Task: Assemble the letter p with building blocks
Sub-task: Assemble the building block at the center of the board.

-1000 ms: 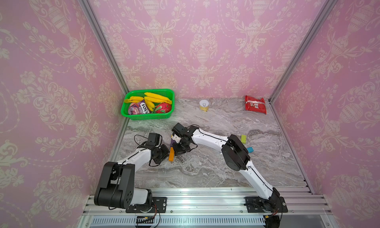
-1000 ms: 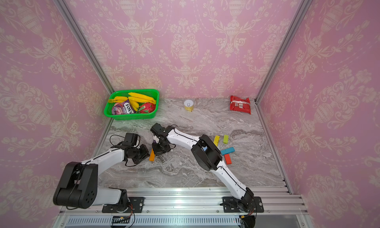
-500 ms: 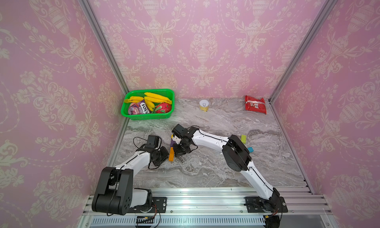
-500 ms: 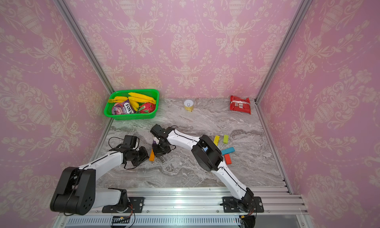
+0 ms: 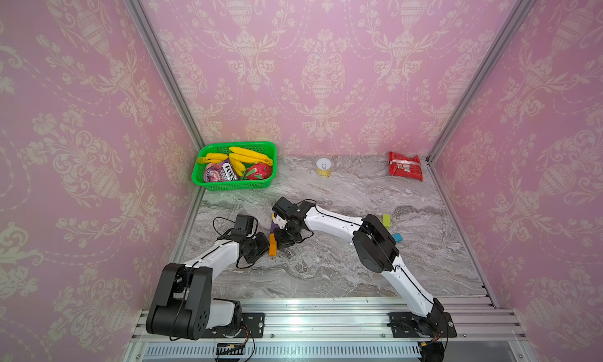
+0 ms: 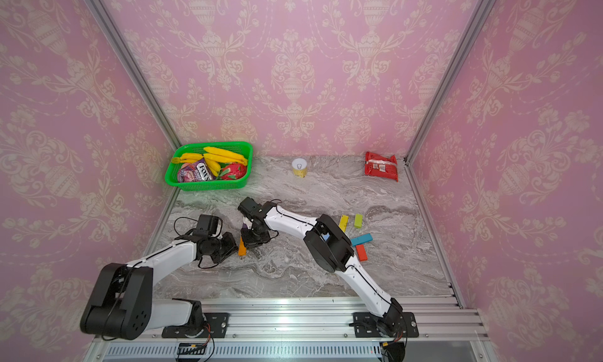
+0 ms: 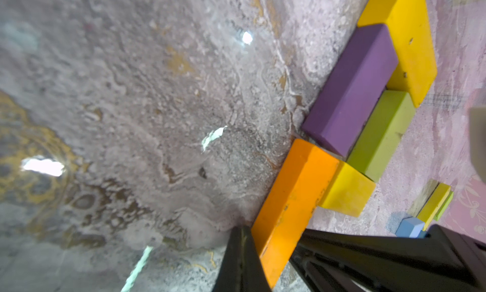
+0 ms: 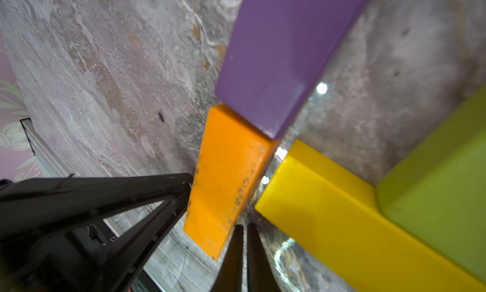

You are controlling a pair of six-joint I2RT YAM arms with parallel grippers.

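Observation:
An orange block point(image 5: 272, 245) lies end to end with a purple block point(image 5: 273, 226) near the table's left middle. The left wrist view shows the orange block point(image 7: 292, 196), the purple block point(image 7: 349, 93), a lime block point(image 7: 381, 135) and two yellow blocks point(image 7: 410, 40) point(image 7: 347, 190) joined together. My left gripper point(image 7: 242, 232) is shut and empty, its tips against the orange block's outer long side. My right gripper point(image 8: 243, 228) is shut and empty too, in the gap between the orange block point(image 8: 228, 172) and a yellow block point(image 8: 342, 219).
Loose blocks lie to the right: yellow point(image 6: 343, 222), lime point(image 6: 358, 220), teal point(image 6: 361, 239) and red point(image 6: 361, 252). A green basket point(image 5: 208, 184) of fruit stands back left, with a small can point(image 5: 323, 167) and a red snack packet point(image 5: 404, 166) along the back wall.
The left arm's shoulder link has shifted slightly. Both grippers stay shut beside the orange block, and its front end has moved slightly to the right.

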